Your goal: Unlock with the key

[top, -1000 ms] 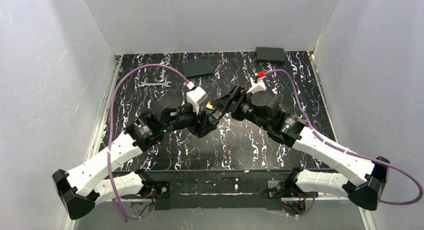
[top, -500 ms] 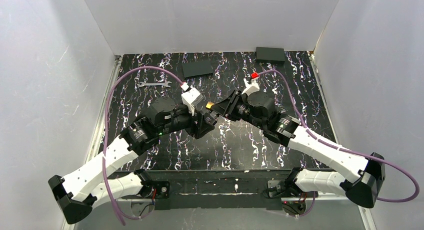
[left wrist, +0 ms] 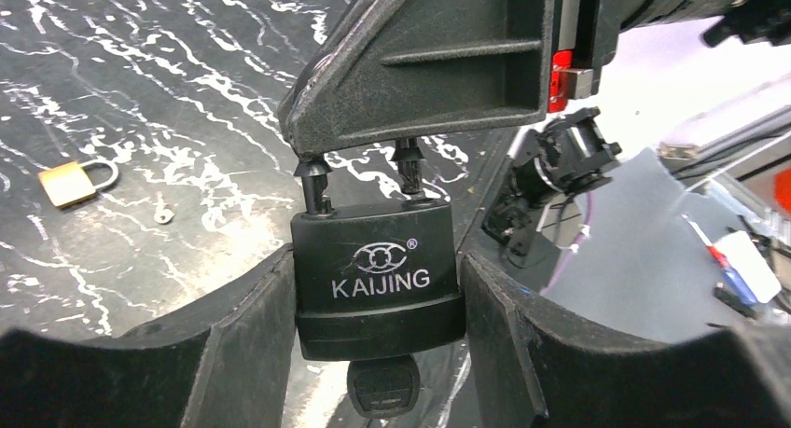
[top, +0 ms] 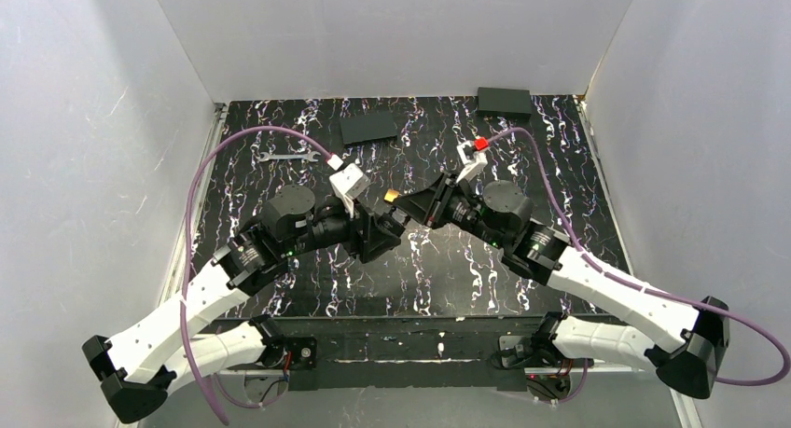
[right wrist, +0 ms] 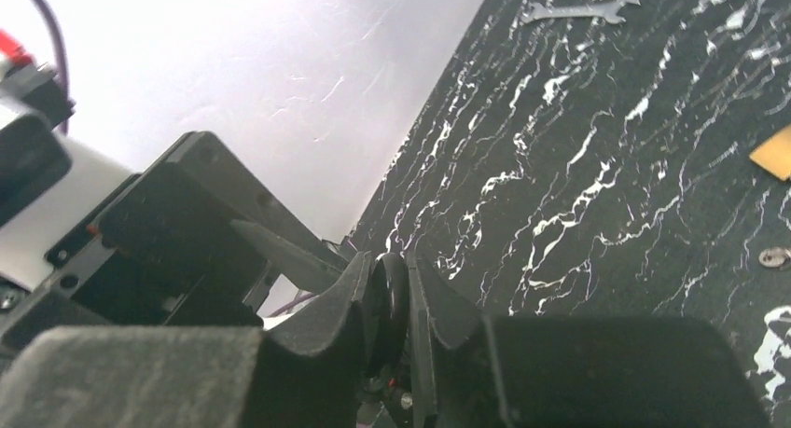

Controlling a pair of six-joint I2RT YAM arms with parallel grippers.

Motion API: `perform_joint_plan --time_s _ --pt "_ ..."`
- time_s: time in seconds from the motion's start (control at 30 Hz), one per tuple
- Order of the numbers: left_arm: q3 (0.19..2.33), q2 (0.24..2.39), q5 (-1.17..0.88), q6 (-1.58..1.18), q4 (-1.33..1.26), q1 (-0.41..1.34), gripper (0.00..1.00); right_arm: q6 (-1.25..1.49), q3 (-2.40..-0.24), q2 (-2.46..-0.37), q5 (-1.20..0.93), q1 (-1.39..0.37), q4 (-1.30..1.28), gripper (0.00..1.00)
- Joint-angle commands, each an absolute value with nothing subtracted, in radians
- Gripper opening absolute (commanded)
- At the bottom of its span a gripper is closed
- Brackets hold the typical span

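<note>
A black padlock (left wrist: pixel 378 274) marked KAIJING sits upright between the fingers of my left gripper (left wrist: pixel 378 293), which is shut on its body. The key's black head (left wrist: pixel 382 386) sticks out of the padlock's underside; its blade is hidden inside. The two legs of the shackle (left wrist: pixel 314 181) rise into my right gripper (left wrist: pixel 429 64). In the right wrist view my right gripper (right wrist: pixel 392 279) is shut on the thin black shackle (right wrist: pixel 388 297), seen edge-on. In the top view my left gripper (top: pixel 384 228) and right gripper (top: pixel 411 211) meet above the table's middle, and the padlock is hidden between them.
A small brass padlock (left wrist: pixel 75 181) lies on the black marbled table with a tiny loose key (left wrist: pixel 164 212) beside it. A silver wrench (top: pixel 287 155) lies at the back left. Two dark flat boxes (top: pixel 369 127) (top: pixel 504 100) rest near the back wall. White walls enclose the table.
My right gripper has shut on the shackle. The left arm has shifted a little to the left and the right arm a little to the right, the left one still holding the padlock.
</note>
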State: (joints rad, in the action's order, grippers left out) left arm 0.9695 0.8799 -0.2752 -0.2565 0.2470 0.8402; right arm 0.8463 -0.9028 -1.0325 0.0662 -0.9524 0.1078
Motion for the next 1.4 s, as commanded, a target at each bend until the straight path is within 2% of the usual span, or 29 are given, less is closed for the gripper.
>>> perform_joint_plan --time_s 0.0,0.3,0.47,0.53,0.67,0.83,0.97,1.13,1.37 --pt "1.011 0.813 -0.347 -0.332 0.14 0.843 0.0 0.667 -0.856 -0.975 0.019 -0.957 0.225 0.24" --pt "1.02 0.794 -0.525 -0.453 0.063 0.841 0.0 0.509 -0.724 -0.897 -0.054 -0.957 0.407 0.26" --pt "1.045 0.812 -0.603 -0.469 0.085 0.84 0.0 0.47 -0.711 -0.866 0.011 -0.957 0.365 0.33" --pt "1.051 0.822 -0.597 -0.451 0.111 0.842 0.0 0.471 -0.737 -0.863 0.052 -0.957 0.314 0.42" --pt "1.054 0.845 -0.553 -0.401 0.162 0.84 0.0 0.473 -0.818 -0.846 0.112 -0.957 0.171 0.72" --pt "1.053 0.881 -0.494 -0.33 0.194 0.84 0.0 0.516 -0.939 -0.811 0.27 -0.957 -0.086 0.87" --pt "1.065 0.922 -0.459 -0.283 0.217 0.841 0.0 0.594 -1.073 -0.819 0.326 -0.957 -0.273 0.87" --pt "1.076 0.957 -0.443 -0.249 0.219 0.839 0.0 0.81 -1.209 -0.867 0.274 -0.957 -0.467 0.79" --pt "1.081 0.967 -0.449 -0.258 0.188 0.84 0.0 0.994 -1.087 -0.877 0.065 -0.957 -0.382 0.68"
